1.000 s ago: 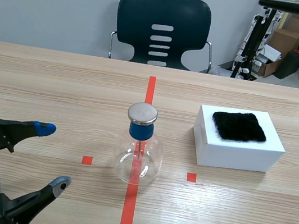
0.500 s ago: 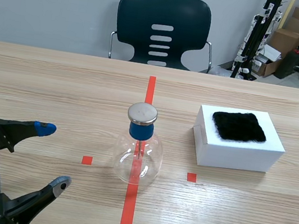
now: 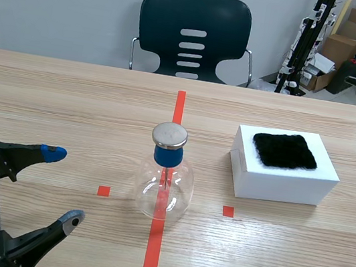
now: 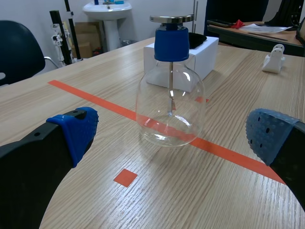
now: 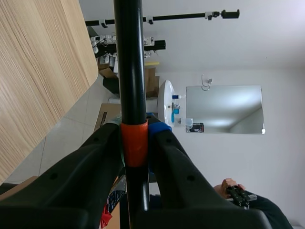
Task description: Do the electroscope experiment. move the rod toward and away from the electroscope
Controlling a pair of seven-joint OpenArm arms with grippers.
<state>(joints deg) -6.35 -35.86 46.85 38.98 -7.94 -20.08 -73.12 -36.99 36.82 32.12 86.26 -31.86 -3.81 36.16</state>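
Rod [image 5: 128, 57] sits clamped in right gripper [image 5: 137, 132]; left gripper [image 3: 63, 185] gapes near electroscope [image 3: 165, 179].

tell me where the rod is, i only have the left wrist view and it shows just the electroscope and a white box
Observer: The right gripper is shut on the rod, clamped at its orange-red band.
Operator: is it near the electroscope
Observer: No. In the scene view only the rod's end shows, at the right edge, far from the electroscope and beyond the white box.
Operator: anything on that box
Observer: A black cloth lies flat on its top.
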